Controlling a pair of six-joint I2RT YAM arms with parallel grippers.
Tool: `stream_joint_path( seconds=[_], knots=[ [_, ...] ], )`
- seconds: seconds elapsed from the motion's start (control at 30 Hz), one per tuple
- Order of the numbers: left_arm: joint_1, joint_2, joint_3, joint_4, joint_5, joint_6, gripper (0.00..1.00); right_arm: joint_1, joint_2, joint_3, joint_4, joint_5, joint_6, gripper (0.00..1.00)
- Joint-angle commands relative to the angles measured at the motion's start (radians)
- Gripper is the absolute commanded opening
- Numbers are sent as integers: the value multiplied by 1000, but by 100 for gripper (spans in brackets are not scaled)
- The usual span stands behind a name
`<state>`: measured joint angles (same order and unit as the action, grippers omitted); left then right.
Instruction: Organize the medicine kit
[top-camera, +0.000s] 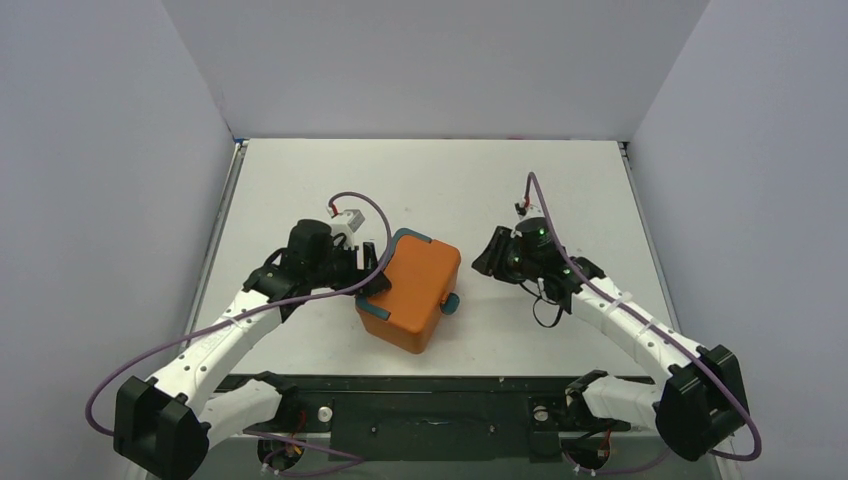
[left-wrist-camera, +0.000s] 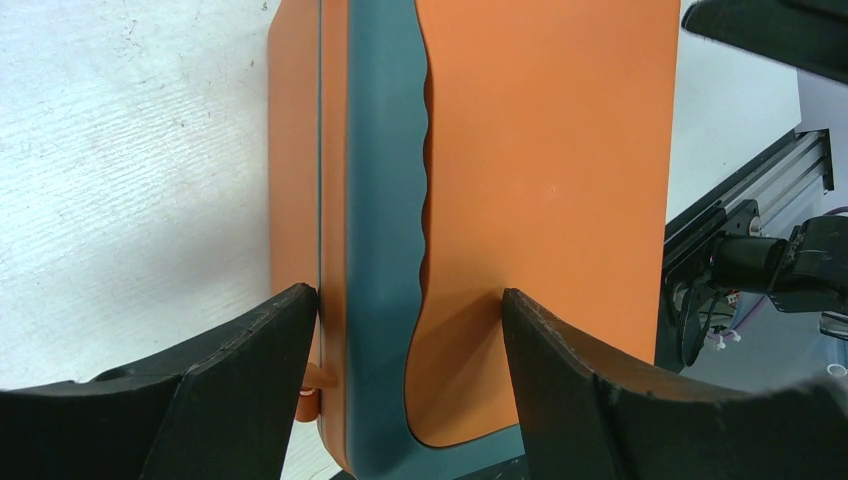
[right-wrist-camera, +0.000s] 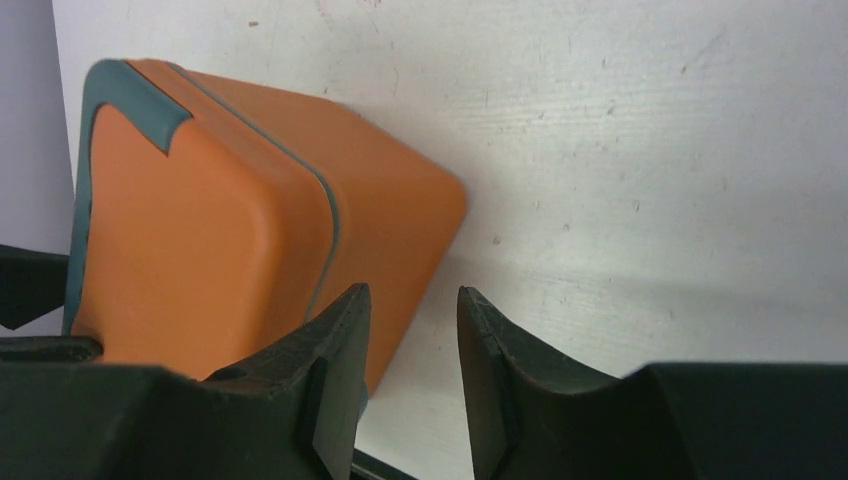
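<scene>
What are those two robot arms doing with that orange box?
They are working on the orange rectangular plastic medicine kit, which sits closed on the white table. The left gripper is at the box's left side, its open fingers straddling the teal handle without squeezing it. The right gripper hangs just to the box's right, open, with nothing in it and apart from the box.
</scene>
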<state>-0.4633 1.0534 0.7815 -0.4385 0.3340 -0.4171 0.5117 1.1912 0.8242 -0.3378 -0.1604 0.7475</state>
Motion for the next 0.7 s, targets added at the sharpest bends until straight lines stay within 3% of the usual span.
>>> stream_joint_path(
  seconds=[0.0,0.4,0.67],
  knots=[
    [-6,8,-8,47,37,-21,64,7,-85,-88,98,-62,87,34],
    [-48,-49,-66,79,60,-108,61,34,-295,-353,288,-113,338,35],
    [-87,-77,-111,108,41,-167,61,73,-343,-424,356,-91,414,36]
  ],
)
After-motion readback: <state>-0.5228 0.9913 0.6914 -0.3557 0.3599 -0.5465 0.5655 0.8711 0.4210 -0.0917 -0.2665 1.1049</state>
